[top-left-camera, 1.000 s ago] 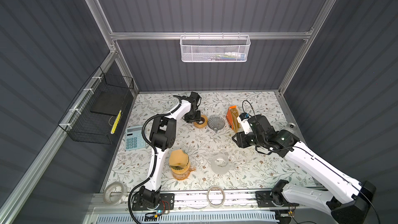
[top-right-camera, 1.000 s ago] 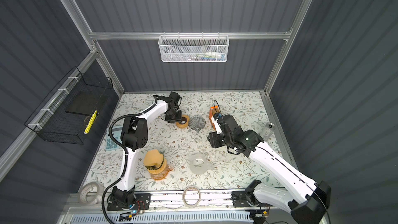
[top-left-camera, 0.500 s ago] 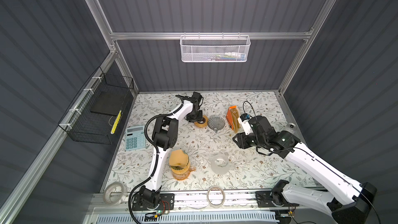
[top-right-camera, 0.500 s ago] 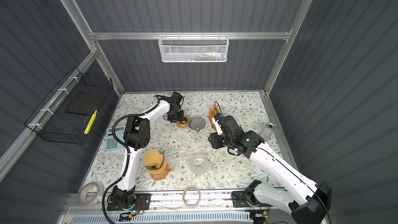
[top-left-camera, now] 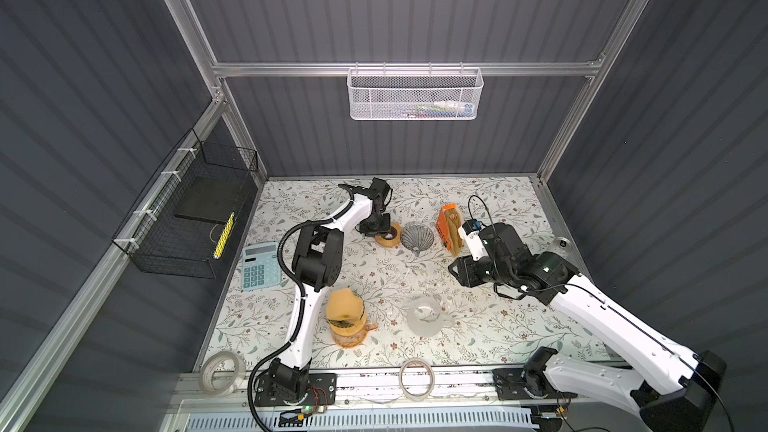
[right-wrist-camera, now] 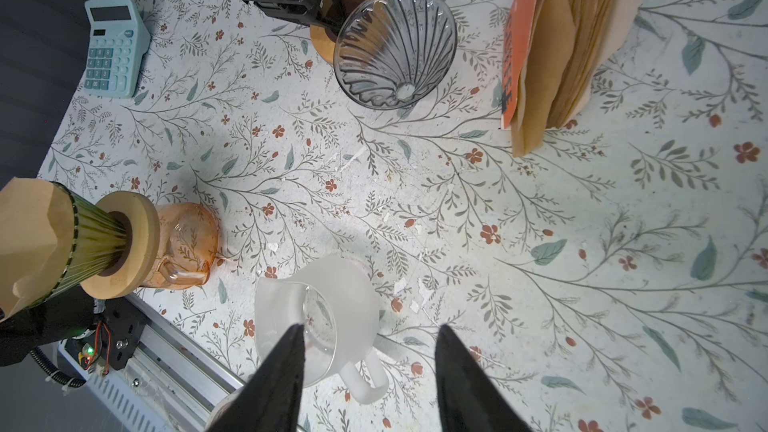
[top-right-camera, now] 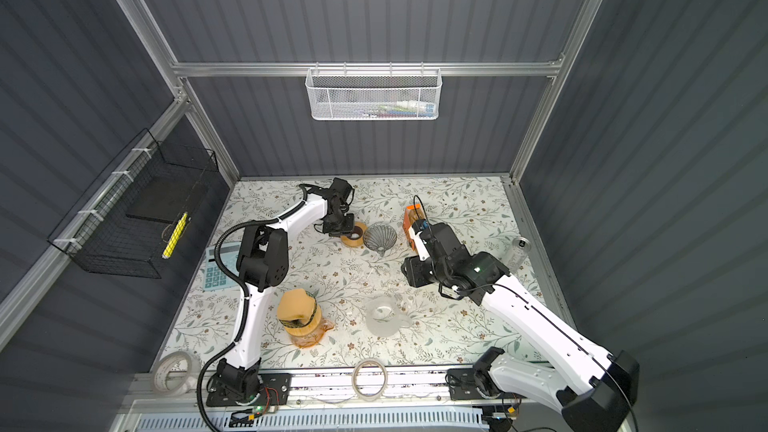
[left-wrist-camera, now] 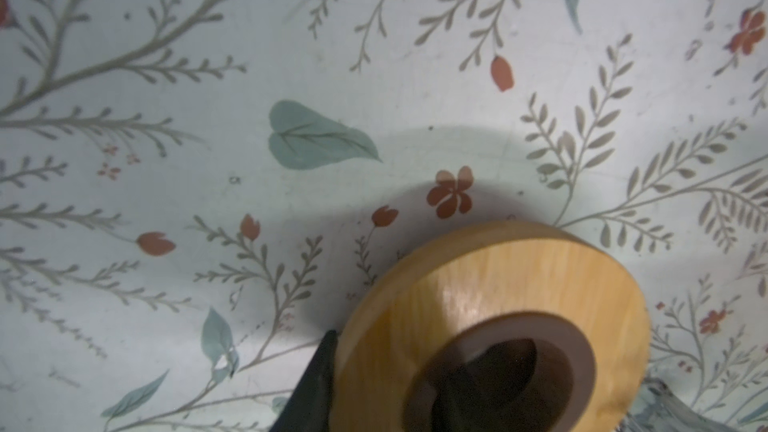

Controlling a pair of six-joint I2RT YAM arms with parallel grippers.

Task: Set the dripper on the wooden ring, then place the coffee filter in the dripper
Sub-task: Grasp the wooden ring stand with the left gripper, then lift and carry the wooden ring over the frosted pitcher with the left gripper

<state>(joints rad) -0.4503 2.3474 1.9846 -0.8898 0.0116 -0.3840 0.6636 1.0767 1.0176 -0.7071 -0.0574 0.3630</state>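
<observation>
Left tool [left-wrist-camera: 401, 384] has narrowed its jaws astride the wooden ring [left-wrist-camera: 498, 276].

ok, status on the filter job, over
Left pincer straddling wooden ring, grip unclear; right pincer open, empty. Filters in orange pack, dripper empty. Nothing between them.

A: What crowds the glass dripper [top-left-camera: 417, 236]?
B: Just beside it on the left in both top views is the wooden ring [top-left-camera: 390, 239], with the left gripper [top-left-camera: 379, 229] straddling the ring's wall. Near its right stands the filter pack [top-left-camera: 450, 227], a narrow gap between.
A: And in front of it?
B: Bare table [top-left-camera: 382, 280], open down to the frosted pitcher [top-left-camera: 424, 317]. The right gripper [right-wrist-camera: 370, 328] hangs above that stretch, jaws apart. The dripper's mouth lies open from above.
</observation>
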